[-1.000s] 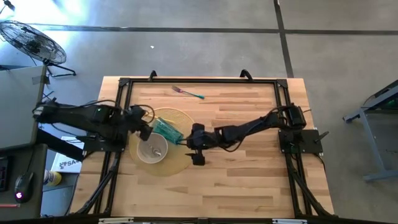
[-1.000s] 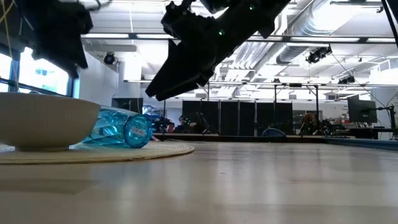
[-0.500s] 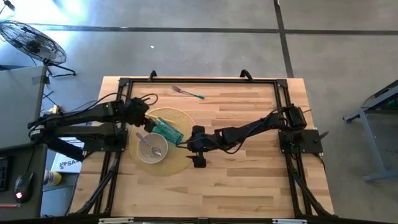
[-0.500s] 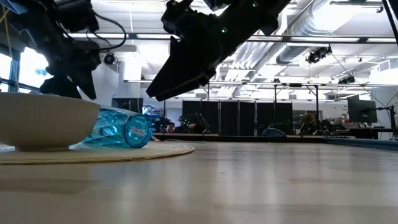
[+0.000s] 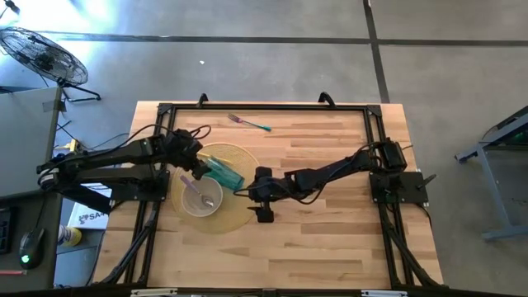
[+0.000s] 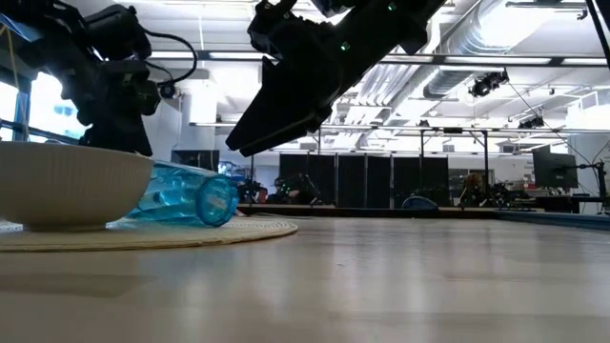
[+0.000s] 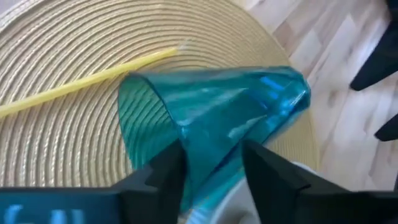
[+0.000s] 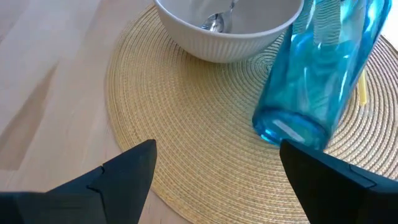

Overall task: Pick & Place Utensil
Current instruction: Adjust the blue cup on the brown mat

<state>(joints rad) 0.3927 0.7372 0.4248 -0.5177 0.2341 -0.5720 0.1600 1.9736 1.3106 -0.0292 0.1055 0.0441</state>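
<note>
A clear blue cup lies on its side on a round woven placemat, its base toward my right gripper. Beside it stands a white ribbed bowl with a spoon inside. A thin yellow stick rests on the mat behind the cup. A fork with a teal handle lies on the table near its far edge. My left gripper is at the cup's open end. My right gripper hangs open just right of the mat, holding nothing. My left gripper has the cup's wall at its open rim between its two fingers, one finger at the mouth side and the other on the outside. It comes in slanting down from the table's left. The cup stays on its side on the mat.
Black frame rails run along the table's left, far and right sides. The right half of the wooden tabletop is bare.
My left gripper has come down to the open end of the blue cup. The right arm has kept still.
</note>
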